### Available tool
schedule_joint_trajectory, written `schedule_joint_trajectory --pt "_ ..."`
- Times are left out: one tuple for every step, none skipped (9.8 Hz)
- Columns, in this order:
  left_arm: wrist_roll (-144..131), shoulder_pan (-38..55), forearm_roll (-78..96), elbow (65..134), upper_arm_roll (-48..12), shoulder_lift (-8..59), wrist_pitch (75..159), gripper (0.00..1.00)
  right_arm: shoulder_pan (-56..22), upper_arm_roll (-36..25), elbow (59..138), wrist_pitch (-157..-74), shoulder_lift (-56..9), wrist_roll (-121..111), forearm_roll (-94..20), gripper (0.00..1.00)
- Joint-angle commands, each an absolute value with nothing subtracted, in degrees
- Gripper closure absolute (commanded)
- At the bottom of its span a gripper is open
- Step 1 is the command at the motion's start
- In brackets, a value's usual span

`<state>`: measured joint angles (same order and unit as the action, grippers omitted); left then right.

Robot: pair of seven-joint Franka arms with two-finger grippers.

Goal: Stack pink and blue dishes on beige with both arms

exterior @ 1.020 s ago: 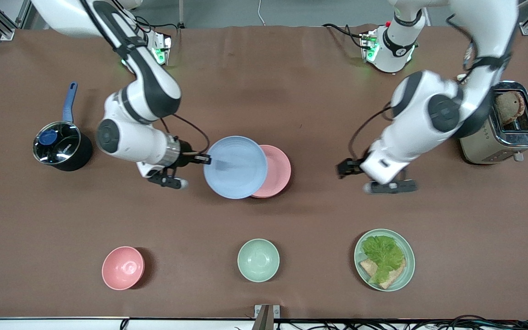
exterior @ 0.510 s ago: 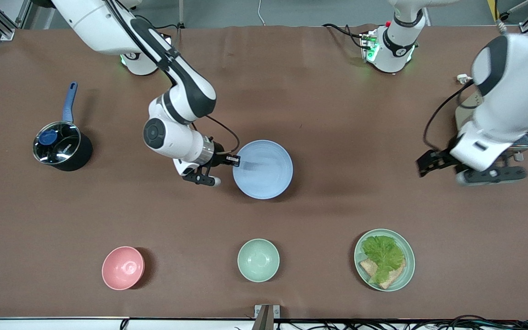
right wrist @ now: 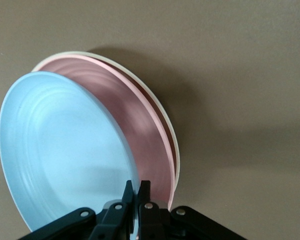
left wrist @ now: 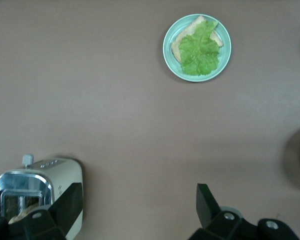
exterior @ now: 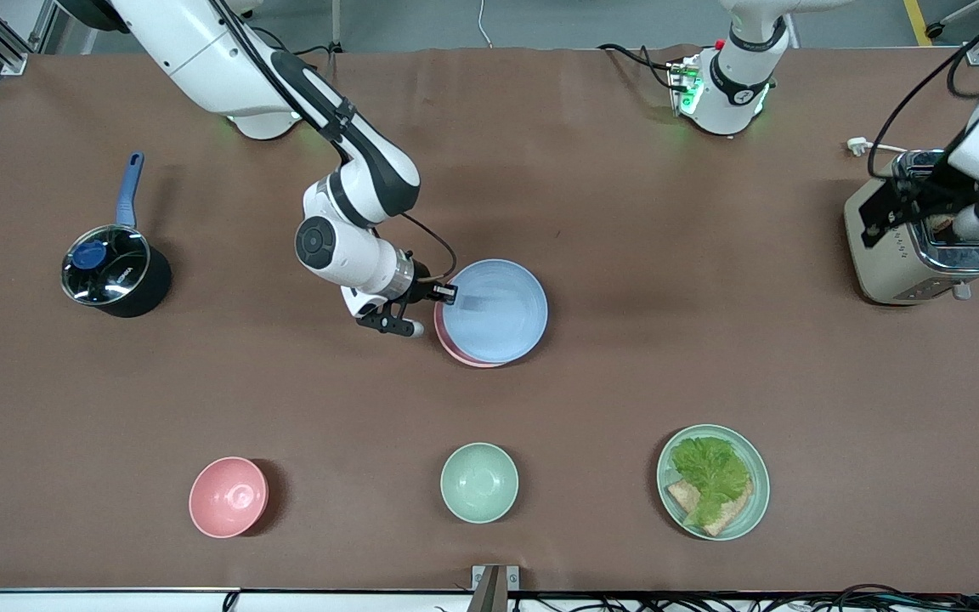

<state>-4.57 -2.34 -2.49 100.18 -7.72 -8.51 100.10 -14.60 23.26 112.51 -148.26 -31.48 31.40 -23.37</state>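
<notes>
The light blue plate point(exterior: 496, 310) is held by its rim in my right gripper point(exterior: 449, 294), shut on it at the edge toward the right arm's end. It hangs tilted over the pale pink plate point(exterior: 458, 353), of which only a crescent shows in the front view. In the right wrist view the blue plate point(right wrist: 65, 150) leans above the pink plate point(right wrist: 145, 135), which lies on the beige plate point(right wrist: 176, 150), visible as a thin cream rim. The right gripper point(right wrist: 137, 185) pinches the blue rim. My left gripper point(exterior: 931, 217) hangs open and empty over the toaster point(exterior: 906, 259); its jaws point(left wrist: 138, 195) are spread wide.
Along the front edge stand a pink bowl point(exterior: 228, 496), a mint-green bowl point(exterior: 478, 482) and a mint plate with lettuce point(exterior: 713, 481). A black saucepan with a blue handle point(exterior: 111, 272) sits at the right arm's end. The toaster point(left wrist: 40, 185) is under the left hand.
The right arm carried the blue plate over the pink plate, toward the left arm's end. The left arm drew back from the table's middle to above the toaster.
</notes>
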Motion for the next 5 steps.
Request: schedule_joint_trajectory --pt "-5.27 -0.97 -0.97 94.44 -6.86 -6.0 95.12 0.0 -14.07 23.91 114.61 -149.33 -30.32 31.82 -23.21 0.94" --pt "-5.27 -0.97 -0.97 89.44 -6.42 -3.54 91.01 0.0 -13.63 23.91 114.61 -148.46 -29.97 31.47 -23.2 0.94" --pt "-5.19 0.34 -0.97 83.9 -4.15 -0.82 88.01 0.0 -12.32 23.99 114.17 -146.36 -28.67 30.68 -23.2 0.94" --pt "-5.1 0.7 -0.97 83.07 -3.52 -0.44 87.72 0.0 -11.09 23.91 114.08 -143.03 -27.17 29.37 -23.2 0.94" --pt "-5.01 0.27 -0.1 83.4 -3.52 -0.7 86.93 0.0 -10.73 23.82 114.08 -142.82 -27.33 28.05 -23.03 0.94"
